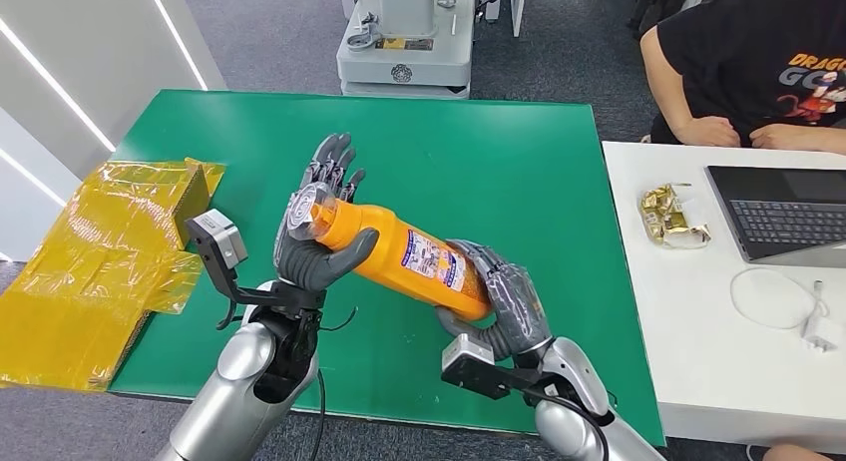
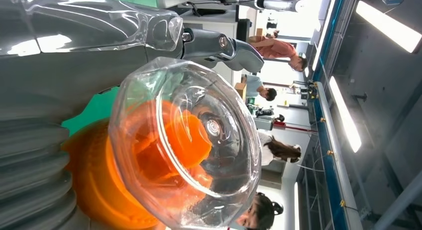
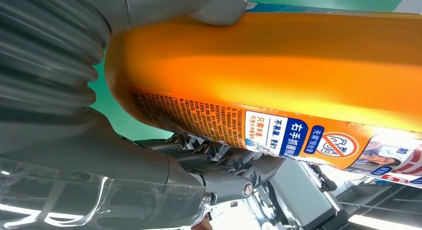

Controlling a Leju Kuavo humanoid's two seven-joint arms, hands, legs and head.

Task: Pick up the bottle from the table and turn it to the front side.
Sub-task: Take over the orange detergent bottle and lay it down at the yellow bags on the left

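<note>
An orange bottle with a clear cap and a printed label is held lying across, above the green table. My left hand cups its cap end, thumb over the neck and the other fingers spread up behind the cap. My right hand grips the bottle's base end. The left wrist view looks straight onto the clear cap with the orange nozzle inside. In the right wrist view the bottle lies across my right hand, its label text facing the camera.
Crumpled yellow plastic wrap lies at the table's left edge. A white table on the right holds a laptop, gold wrappers and a white cable. A person sits behind it. A grey machine base stands beyond the green table.
</note>
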